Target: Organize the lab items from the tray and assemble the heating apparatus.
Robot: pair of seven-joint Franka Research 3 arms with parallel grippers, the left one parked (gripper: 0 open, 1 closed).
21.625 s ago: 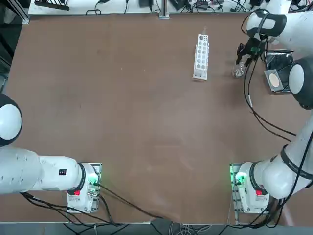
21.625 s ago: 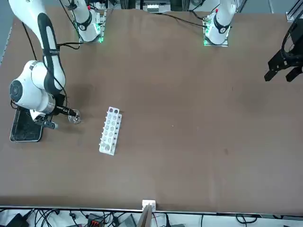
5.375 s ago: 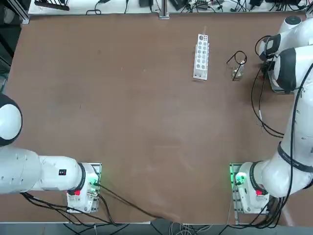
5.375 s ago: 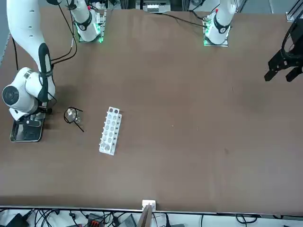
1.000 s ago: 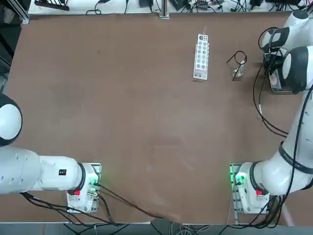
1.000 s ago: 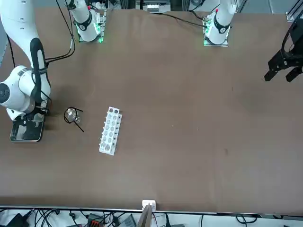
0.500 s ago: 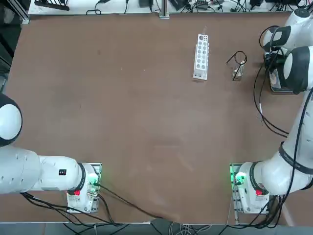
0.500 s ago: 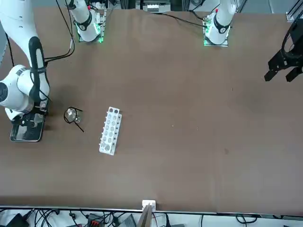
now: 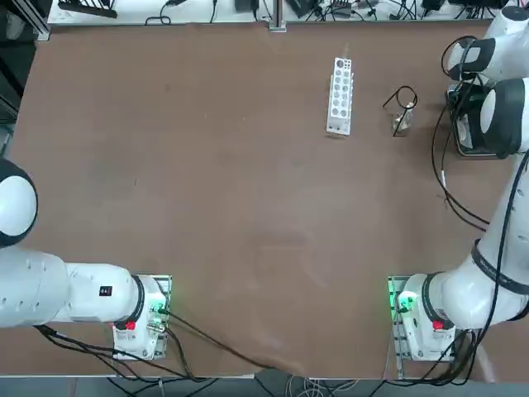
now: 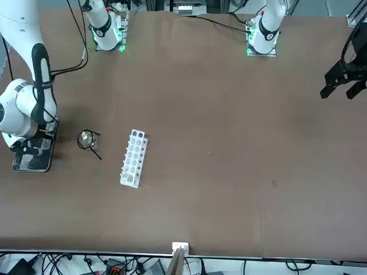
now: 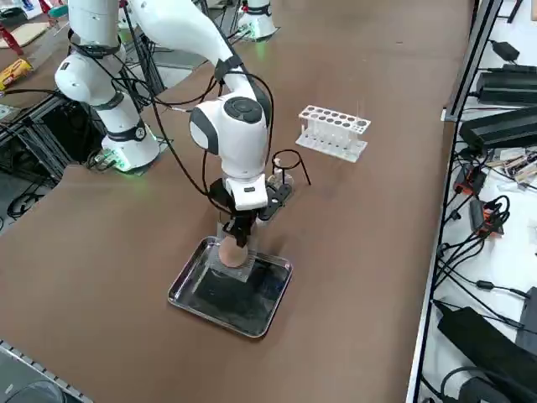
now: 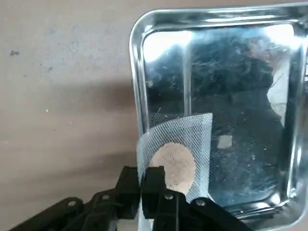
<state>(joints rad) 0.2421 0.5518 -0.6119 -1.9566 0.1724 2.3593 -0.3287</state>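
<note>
While it hangs above the tray (image 11: 186,295), the right end effector (image 12: 153,185) pinches the grey mesh (image 12: 180,144) by its edge.

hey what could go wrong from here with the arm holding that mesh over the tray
The right gripper pinches the mesh only at one edge, so it could slip or swing. Lifted above the tray, it might catch the rim. The ring stand over the burner looks light; setting the mesh down could tip it.
</note>
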